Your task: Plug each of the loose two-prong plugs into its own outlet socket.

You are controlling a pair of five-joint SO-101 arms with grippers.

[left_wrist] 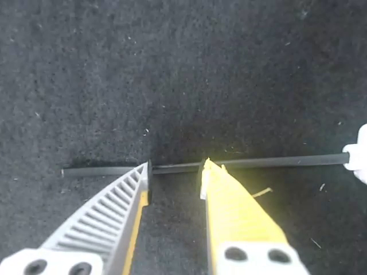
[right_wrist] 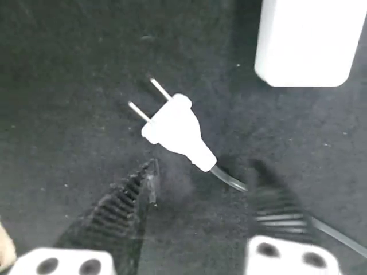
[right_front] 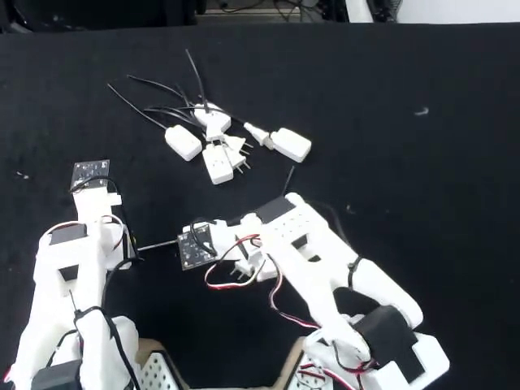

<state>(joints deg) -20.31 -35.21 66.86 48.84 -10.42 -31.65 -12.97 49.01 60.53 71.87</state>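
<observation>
Black cloth: right pincer open, plug flat just ahead of its tips, prongs pointing away; left pincer open astride cord; best close right on plug body, prongs left free.

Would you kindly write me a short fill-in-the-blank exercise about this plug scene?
1. The white plug by the right gripper has ___ prongs.
2. The thin cable by the left gripper is ___.
3. Both grippers' jaws stand ___.
Missing words: two; black; open.
</observation>
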